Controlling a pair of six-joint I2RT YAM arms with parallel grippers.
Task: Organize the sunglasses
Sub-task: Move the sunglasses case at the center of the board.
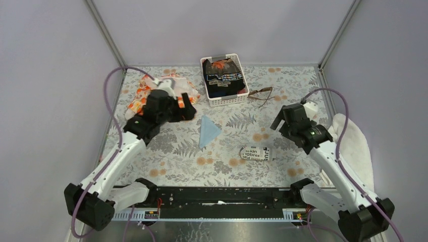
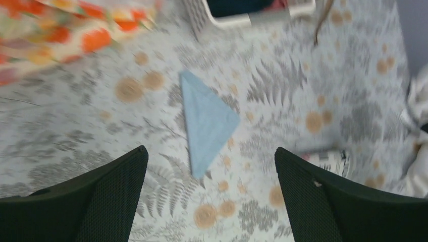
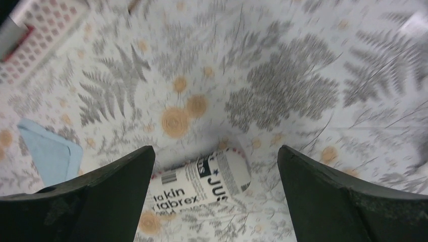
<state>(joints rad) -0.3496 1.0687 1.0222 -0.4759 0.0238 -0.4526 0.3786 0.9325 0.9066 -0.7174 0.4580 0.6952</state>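
Fingers of the left gripper and the right gripper stood spread wide, holding nothing, above the fern-print tablecloth. Nearest lay the lettered tube case, then the light blue cloth. Farther back, the sunglasses sat just right of the white basket, untouched. The tidying looked wholly undone. Plain grey walls enclosed the scene.
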